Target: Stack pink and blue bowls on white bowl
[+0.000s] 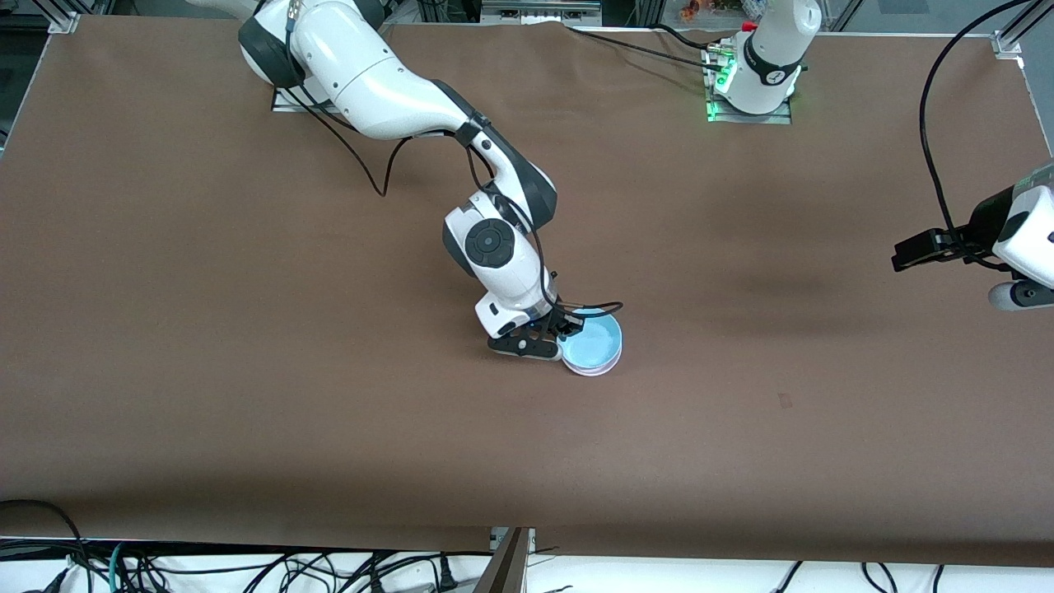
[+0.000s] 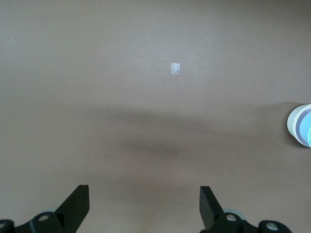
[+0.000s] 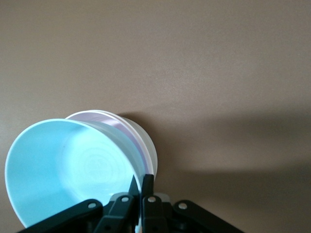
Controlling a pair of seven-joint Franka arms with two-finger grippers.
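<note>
At the centre of the front frame, just below the middle, the right gripper (image 1: pixel 565 332) pinches the rim of a light sky-blue smooth plastic bowl (image 1: pixel 591 341), its fingers clenched on the edge at the side toward the right arm's end of the brown-covered table (image 1: pixel 247 371). The blue bowl is tilted, only partly lowered into a pale pink plastic bowl (image 3: pixel 127 127), which in turn rests in a plain white bowl (image 3: pixel 151 154); a broad pink and white crescent shows beside it in the right wrist picture. The stack looks nearly complete. To finish cleanly, the blue bowl should probably settle level before the fingers part, then the hand should lift straight up so the rim is not dragged. At the right edge of the front frame the left gripper (image 2: pixel 143 206) waits over bare cloth, fingers spread wide and empty.
</note>
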